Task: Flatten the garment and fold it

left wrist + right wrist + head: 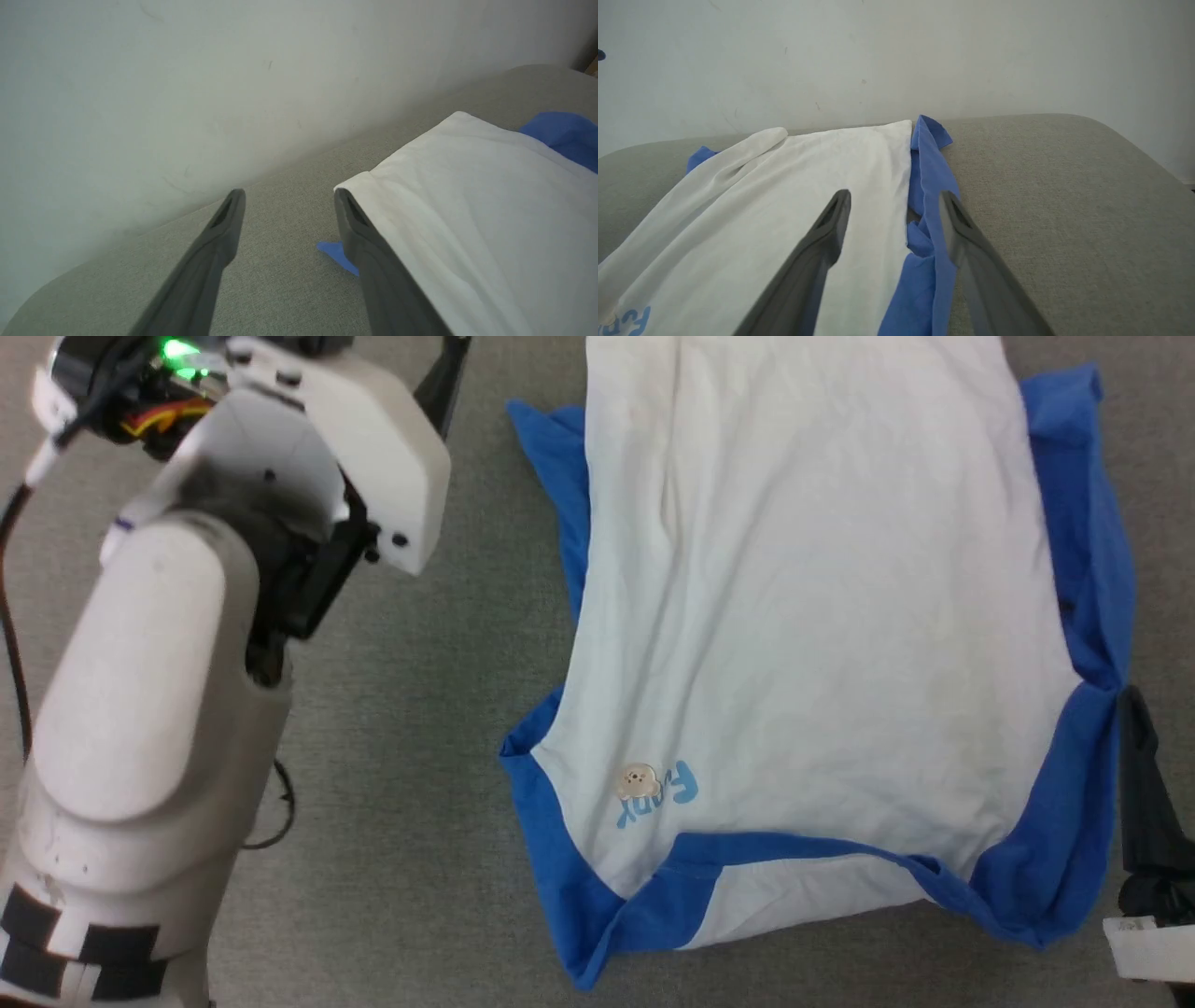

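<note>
The robot's pale left arm (pixel 140 709) stood over a grey woven fabric surface (pixel 411 821), its left pincer (pixel 286 196) with two long dark fingers spread well apart and gripping nothing, the tips above bare grey cloth before a plain white wall (pixel 187 93). Just to that pincer's right lay the soft white knit shirt (pixel 803 616) with bright blue sleeves and trim, spread front side up. Its white hem corner sat against the pincer's right finger in the left wrist view, though whether the two touched could not be told. A small cream-and-blue chest logo (pixel 653 791) showed on the shirt's near end, beside the blue neckline trim (pixel 709 873). Blue sleeve cloth lay bunched along both long edges. At the shirt's right edge the right pincer (pixel 894 196) was likewise parted wide and held nothing, its left finger over the white body and its right finger at the outer edge of the crumpled blue sleeve (pixel 931 186), which ran up between the two fingers.
</note>
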Robot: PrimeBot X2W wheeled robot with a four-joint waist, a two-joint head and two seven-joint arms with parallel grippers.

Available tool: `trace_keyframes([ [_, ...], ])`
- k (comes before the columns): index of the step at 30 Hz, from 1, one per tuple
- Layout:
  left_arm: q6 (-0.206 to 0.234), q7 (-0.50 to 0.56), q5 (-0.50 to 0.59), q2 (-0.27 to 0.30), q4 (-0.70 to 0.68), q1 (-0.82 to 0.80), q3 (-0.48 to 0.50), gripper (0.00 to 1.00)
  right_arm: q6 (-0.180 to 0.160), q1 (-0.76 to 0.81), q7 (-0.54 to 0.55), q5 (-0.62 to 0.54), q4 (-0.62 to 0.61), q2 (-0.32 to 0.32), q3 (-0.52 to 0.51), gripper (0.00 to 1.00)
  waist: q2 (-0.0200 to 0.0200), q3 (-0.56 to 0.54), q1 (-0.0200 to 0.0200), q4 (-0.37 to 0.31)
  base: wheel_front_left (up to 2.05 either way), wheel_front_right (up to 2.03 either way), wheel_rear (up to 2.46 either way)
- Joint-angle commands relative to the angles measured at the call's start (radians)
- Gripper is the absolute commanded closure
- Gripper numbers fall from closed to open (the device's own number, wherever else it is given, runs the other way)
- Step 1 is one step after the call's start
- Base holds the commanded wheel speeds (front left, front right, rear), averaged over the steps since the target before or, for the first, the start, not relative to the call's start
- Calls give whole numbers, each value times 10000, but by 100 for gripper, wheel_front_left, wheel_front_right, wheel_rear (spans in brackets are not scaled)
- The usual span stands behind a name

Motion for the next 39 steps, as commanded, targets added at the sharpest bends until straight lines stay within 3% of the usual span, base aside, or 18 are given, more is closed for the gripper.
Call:
trace_keyframes([
  [1,-43,187,-109,-43,143,-155,-8,0,-9,-169,-75,71,34,-53,-16,0,0,880,-4,-260,0,0,0],
  [6,34,1209,-374,-243,848,-813,-70,0,-9,-449,-168,272,189,-300,45,0,0,1371,-4,-405,0,0,0],
  [25,459,2120,-585,-576,1955,-870,-383,0,-9,-782,-348,595,661,-797,112,0,0,2045,-4,-771,0,0,0],
  [26,458,2255,-607,-556,1978,-838,-415,100,-9,-800,-357,611,682,-816,116,0,0,2062,-4,-780,0,0,0],
  [33,463,1850,-528,-414,1760,-827,-403,100,-9,-937,-447,658,877,-909,136,0,0,2056,-4,-766,0,0,0],
  [39,330,1150,-725,-328,1485,-775,-198,100,-9,-913,-496,601,1070,-866,224,0,0,1317,-4,-554,0,0,0],
])
